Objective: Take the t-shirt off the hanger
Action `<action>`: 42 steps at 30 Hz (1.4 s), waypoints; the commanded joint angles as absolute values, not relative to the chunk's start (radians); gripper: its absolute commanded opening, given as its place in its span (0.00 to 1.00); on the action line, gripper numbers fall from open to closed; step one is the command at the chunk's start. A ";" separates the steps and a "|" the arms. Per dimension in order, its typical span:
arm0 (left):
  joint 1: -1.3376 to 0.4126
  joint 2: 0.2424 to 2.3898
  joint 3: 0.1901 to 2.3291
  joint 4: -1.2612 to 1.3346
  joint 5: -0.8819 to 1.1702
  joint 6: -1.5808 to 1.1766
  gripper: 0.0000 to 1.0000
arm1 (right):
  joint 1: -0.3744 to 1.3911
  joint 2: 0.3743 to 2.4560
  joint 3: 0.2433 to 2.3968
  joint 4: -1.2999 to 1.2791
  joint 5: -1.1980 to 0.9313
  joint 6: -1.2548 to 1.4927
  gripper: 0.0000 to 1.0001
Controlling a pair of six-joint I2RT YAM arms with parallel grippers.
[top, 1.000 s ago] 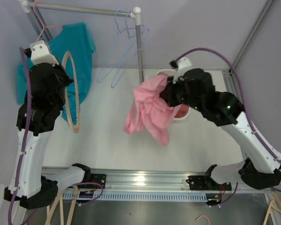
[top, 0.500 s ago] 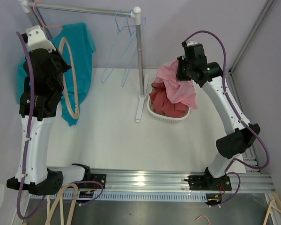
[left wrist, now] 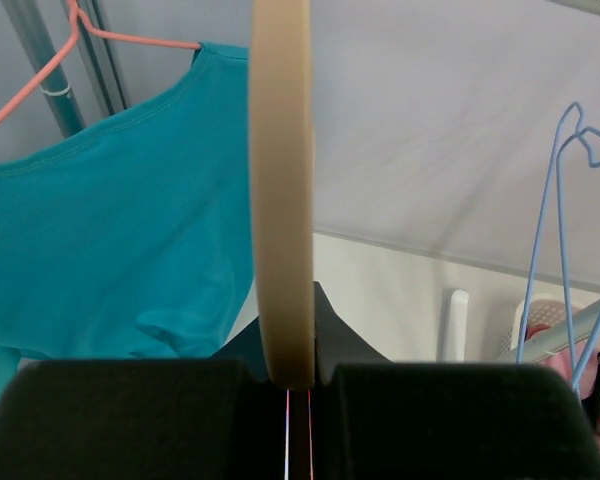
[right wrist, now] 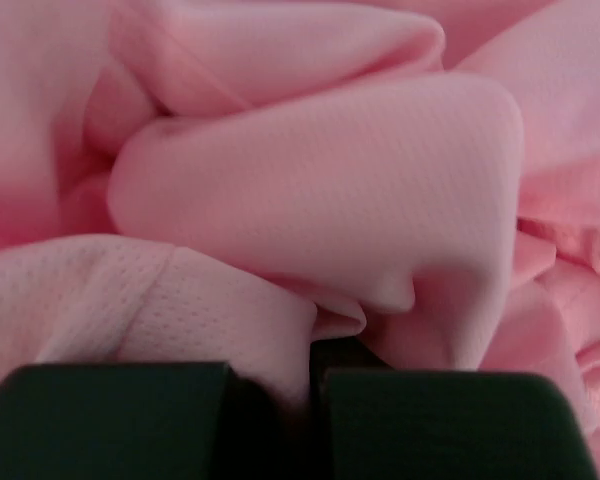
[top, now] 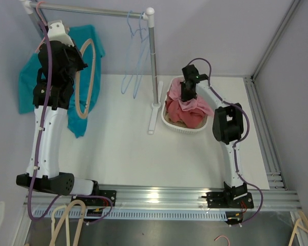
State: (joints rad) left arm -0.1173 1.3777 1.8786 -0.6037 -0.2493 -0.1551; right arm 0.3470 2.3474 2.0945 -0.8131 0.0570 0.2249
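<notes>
A teal t-shirt (top: pixel 94 41) hangs on a pink hanger (top: pixel 41 9) at the left end of the rack, and it also shows in the left wrist view (left wrist: pixel 110 230) with the hanger (left wrist: pixel 130 38). My left gripper (top: pixel 76 65) is raised just in front of it, shut on a beige hoop (top: pixel 88 82), and in its wrist view the gripper (left wrist: pixel 298 375) clamps the hoop (left wrist: pixel 280 200). My right gripper (top: pixel 188 96) is down in the white basket (top: pixel 182 129), shut on a fold of a pink t-shirt (top: pixel 195 110). The pink cloth (right wrist: pixel 320 190) fills its wrist view around the gripper (right wrist: pixel 298 372).
Empty blue hangers (top: pixel 136 31) hang at the right end of the rack rail, also seen in the left wrist view (left wrist: pixel 565 200). The rack's white post (top: pixel 153 56) and foot (top: pixel 153 118) stand between the arms, left of the basket.
My right arm carried the pink t-shirt from mid-table back and down into the basket. My left arm moved toward the rack with the hoop, closer to the teal t-shirt.
</notes>
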 commanded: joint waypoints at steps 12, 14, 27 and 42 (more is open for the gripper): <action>-0.107 1.381 1.867 -0.391 -0.127 -0.098 0.01 | 0.342 2.140 1.881 -0.842 0.060 0.258 0.47; -0.107 1.397 1.873 -0.382 -0.098 -0.095 0.01 | 0.342 2.071 1.873 -0.835 0.075 0.268 0.71; -0.113 1.499 1.922 -0.325 -0.020 -0.075 0.01 | 0.341 1.918 1.994 -0.858 0.107 0.258 0.85; -0.224 1.506 1.891 -0.132 -0.072 0.040 0.01 | 0.341 1.753 1.964 -0.833 0.101 0.253 0.84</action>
State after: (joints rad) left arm -0.2020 1.5223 1.8782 -0.2611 -0.0597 -0.0147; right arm 0.3428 1.8378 1.9755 -0.8467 0.0986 0.2581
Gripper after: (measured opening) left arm 0.052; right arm 0.833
